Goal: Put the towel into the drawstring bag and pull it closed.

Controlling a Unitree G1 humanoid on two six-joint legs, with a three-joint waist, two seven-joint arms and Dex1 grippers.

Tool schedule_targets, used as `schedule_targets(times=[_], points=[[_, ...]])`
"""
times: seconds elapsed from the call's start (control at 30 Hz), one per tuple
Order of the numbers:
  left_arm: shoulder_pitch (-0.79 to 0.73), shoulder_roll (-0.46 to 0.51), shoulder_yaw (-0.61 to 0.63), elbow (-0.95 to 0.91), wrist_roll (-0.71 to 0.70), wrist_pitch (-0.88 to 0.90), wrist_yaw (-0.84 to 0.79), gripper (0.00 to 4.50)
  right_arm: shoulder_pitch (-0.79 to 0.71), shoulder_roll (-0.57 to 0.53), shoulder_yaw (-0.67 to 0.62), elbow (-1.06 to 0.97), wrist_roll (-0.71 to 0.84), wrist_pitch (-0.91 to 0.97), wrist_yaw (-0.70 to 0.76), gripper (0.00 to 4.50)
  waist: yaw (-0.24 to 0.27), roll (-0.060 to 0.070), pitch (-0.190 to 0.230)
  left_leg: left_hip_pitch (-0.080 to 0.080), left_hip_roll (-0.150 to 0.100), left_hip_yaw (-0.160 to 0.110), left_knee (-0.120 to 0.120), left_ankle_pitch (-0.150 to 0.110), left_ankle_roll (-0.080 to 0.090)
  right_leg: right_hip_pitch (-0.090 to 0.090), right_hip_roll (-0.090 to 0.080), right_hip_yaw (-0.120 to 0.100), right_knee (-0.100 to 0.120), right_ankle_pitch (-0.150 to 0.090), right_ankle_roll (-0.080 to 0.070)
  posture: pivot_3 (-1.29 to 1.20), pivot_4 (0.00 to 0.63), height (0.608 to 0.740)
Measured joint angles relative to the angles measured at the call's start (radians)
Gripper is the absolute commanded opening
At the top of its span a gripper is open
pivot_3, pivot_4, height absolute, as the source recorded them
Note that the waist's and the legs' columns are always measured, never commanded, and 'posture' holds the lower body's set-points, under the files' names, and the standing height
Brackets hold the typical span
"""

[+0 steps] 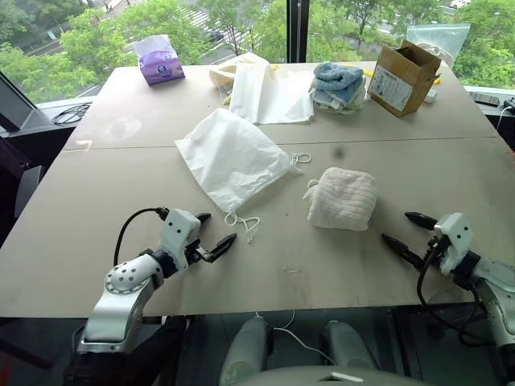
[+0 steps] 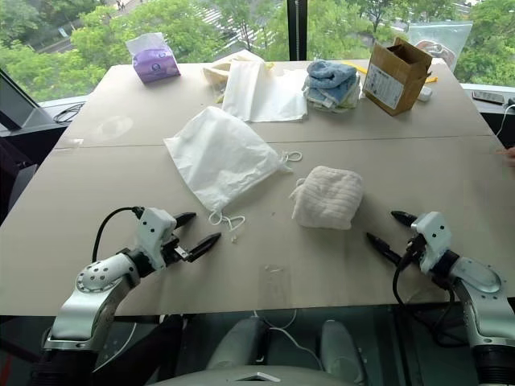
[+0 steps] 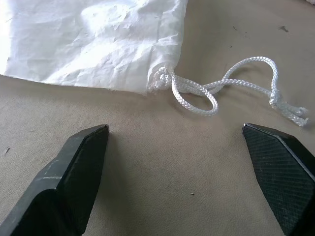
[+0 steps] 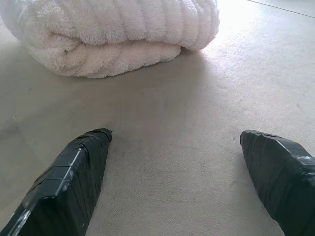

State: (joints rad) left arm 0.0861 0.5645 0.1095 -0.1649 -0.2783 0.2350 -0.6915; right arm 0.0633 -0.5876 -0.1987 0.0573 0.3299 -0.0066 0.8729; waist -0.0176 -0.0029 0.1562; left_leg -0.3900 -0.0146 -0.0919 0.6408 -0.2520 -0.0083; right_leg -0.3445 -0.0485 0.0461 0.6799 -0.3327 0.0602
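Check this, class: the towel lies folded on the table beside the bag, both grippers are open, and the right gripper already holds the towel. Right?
Not quite. The right gripper holds nothing: the right wrist view shows the towel lying apart from it. The rest stands.

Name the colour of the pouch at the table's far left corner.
Purple soft pouch; clearest in the left eye view.

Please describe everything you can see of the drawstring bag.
The drawstring bag is thin, crinkled white fabric, lying flat and empty-looking on the table, its gathered mouth toward the robot. White braided cords with small knots trail from both mouth corners. Nothing grips it; the towel lies just beside it.
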Motion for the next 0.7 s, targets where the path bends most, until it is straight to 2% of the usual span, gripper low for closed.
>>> schedule_targets(times=[0.7], points=[[0.006,-0.007,0.003,0.009,-0.016,-0.019,-0.002,4.48,0.018,0.002,-0.007,0.001,0.031,-0.019,0.041,4.50,0.000,0.000,0.000,0.000,0.000,0.000,0.000,0.000,0.000,0.000,0.000,0.000,0.000,0.000,0.000,0.00,0.150,0.740]])
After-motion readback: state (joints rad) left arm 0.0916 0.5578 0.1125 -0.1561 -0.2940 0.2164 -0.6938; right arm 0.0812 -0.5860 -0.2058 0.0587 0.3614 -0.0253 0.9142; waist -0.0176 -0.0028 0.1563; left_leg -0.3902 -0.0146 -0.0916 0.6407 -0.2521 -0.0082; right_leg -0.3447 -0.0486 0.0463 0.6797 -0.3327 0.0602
